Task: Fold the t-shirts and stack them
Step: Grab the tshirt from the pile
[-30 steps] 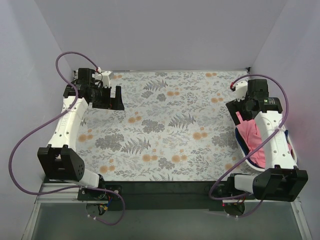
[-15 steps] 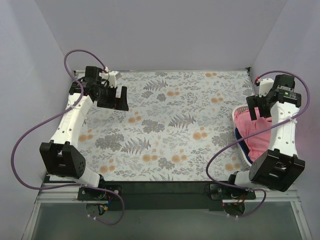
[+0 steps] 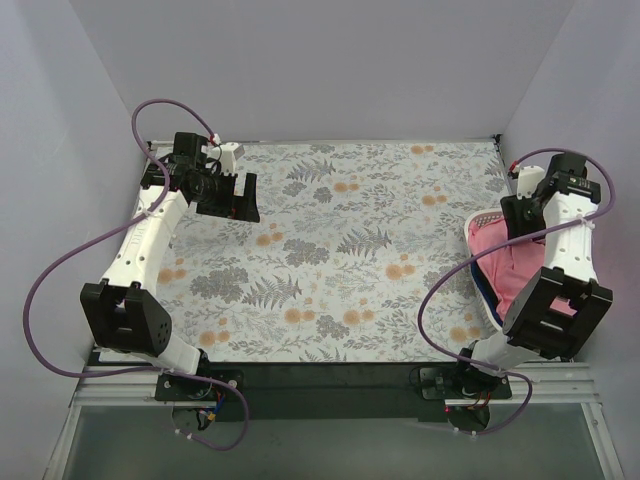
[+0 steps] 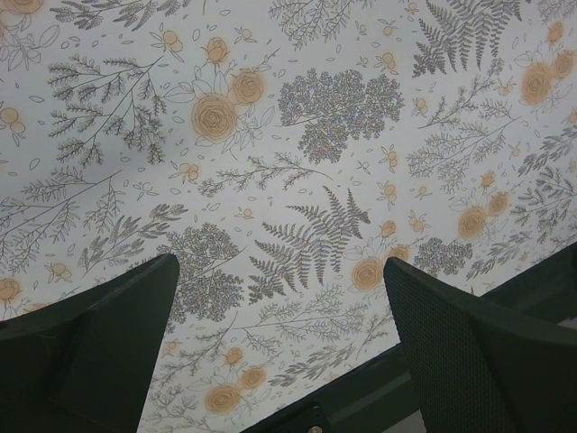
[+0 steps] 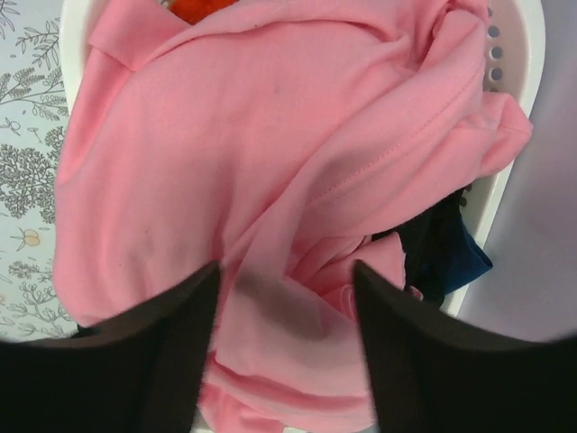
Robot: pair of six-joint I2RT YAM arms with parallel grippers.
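A crumpled salmon-pink t-shirt (image 5: 270, 162) lies on top of the pile in the white laundry basket (image 5: 518, 54) at the table's right edge; it also shows in the top view (image 3: 510, 262). Dark blue cloth (image 5: 451, 257) and a bit of red cloth (image 5: 203, 9) peek out under it. My right gripper (image 5: 284, 298) hangs open just above the pink shirt, holding nothing; in the top view (image 3: 520, 215) it is over the basket's far end. My left gripper (image 4: 279, 298) is open and empty above the floral tablecloth (image 4: 297, 135) at the far left (image 3: 235, 195).
The basket (image 3: 478, 290) stands against the right wall. The grey-and-orange floral tablecloth (image 3: 340, 260) covers the table between the arms. A dark strip (image 3: 330, 375) runs along the near edge. Purple cables loop from both arms.
My right arm swung to the right over the basket, and its gripper now points down at the pink shirt. My left gripper shifted slightly right.
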